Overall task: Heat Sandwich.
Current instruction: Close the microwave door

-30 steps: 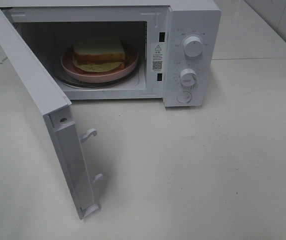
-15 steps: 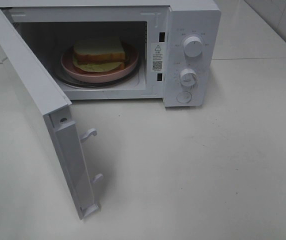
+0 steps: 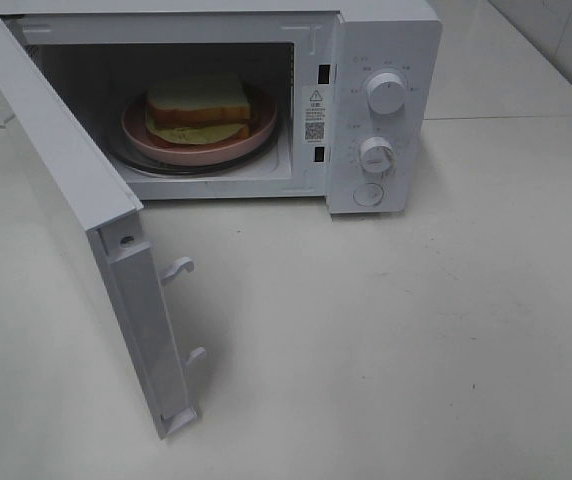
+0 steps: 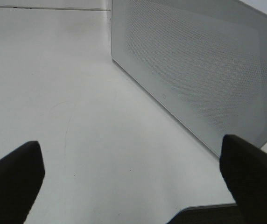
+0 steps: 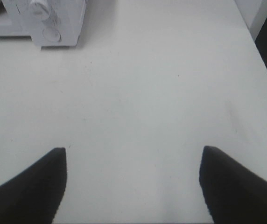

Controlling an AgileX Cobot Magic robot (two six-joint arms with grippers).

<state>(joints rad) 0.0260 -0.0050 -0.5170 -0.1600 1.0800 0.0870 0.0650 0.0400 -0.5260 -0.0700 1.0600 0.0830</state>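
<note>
The sandwich [image 3: 199, 106] lies on a round pink plate [image 3: 198, 146] inside the white microwave [image 3: 386, 60], on its glass turntable. The microwave door [image 3: 76, 210] is swung wide open toward the front left. Neither arm shows in the exterior high view. In the left wrist view my left gripper [image 4: 131, 161] is open with nothing between its dark fingers [image 4: 12, 182], facing the outer side of the open door [image 4: 203, 70]. In the right wrist view my right gripper [image 5: 133, 158] is open and empty above bare table, with the microwave's control panel [image 5: 52, 21] some way ahead.
Two white knobs [image 3: 386, 92] and a round button [image 3: 369, 195] sit on the microwave's right panel. Door latches [image 3: 178, 267] stick out of the door's edge. The white table [image 3: 416, 340] runs to its right edge [image 5: 264, 60] near my right gripper.
</note>
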